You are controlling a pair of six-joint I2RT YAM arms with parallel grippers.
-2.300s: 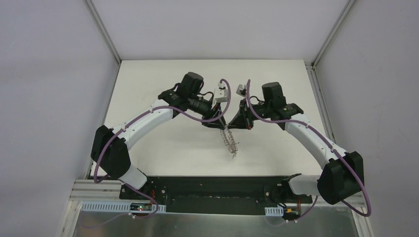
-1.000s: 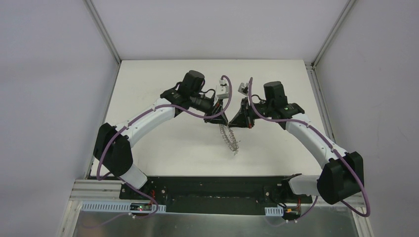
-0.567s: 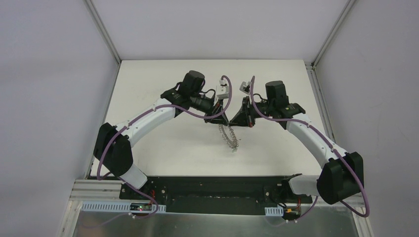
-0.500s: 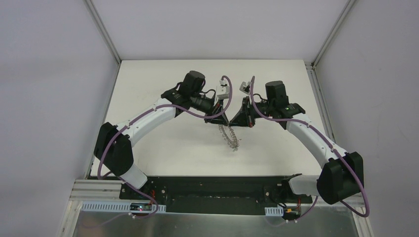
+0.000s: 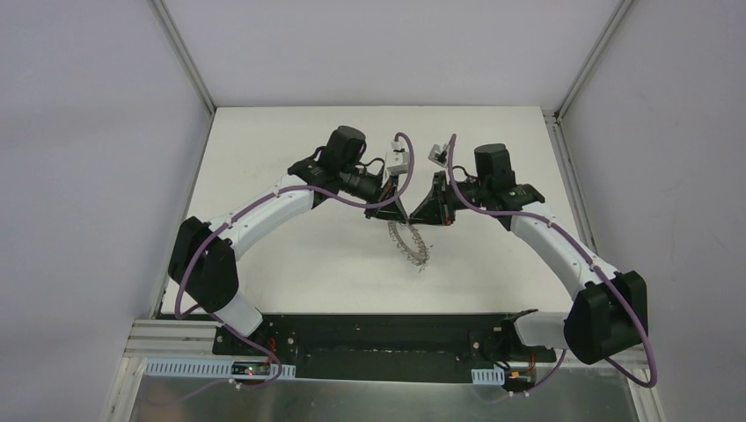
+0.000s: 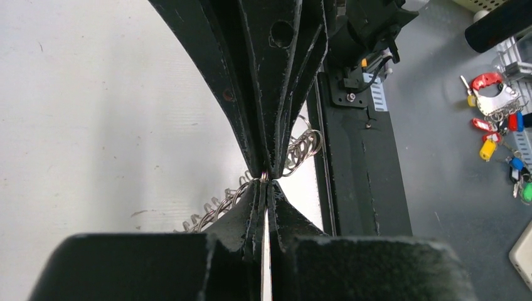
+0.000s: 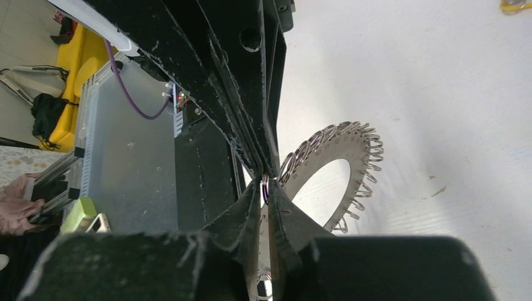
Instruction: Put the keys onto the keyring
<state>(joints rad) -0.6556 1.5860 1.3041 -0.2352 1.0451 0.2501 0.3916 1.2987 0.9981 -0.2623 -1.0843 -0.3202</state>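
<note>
Closest in the left wrist view, the left claw is pinched tight. Only a hairline of light shows between its two black fingers, and a glint of silver wire sits right at their tips. The right claw, closest in its own wrist view, is all but closed too, with one thin wire loop caught between its tips. Each wrist view shows the other claw reaching down from the top edge to meet it tip to tip, so both nip the same spot on the fringe of the keyring. Which of them bears it cannot be told. Only the right wrist view gives the keyring's whole form: a flat dark-grey ring with a wide hole and silver loops round its rim, just beyond and to the right of the tips, its shadow on the white bench. The left wrist view shows only stretches of that looped fringe on either side of the tips. It also takes in the black base plate and, past the bench edge, a bundle of coloured tags on a grey surface. A yellow thing lies at the far top edge of the right wrist view, too cropped to name. The top view alone shows the left arm and right arm arching inward to meet over mid-bench, the keyring extending from the joined tips toward the bases.
</note>
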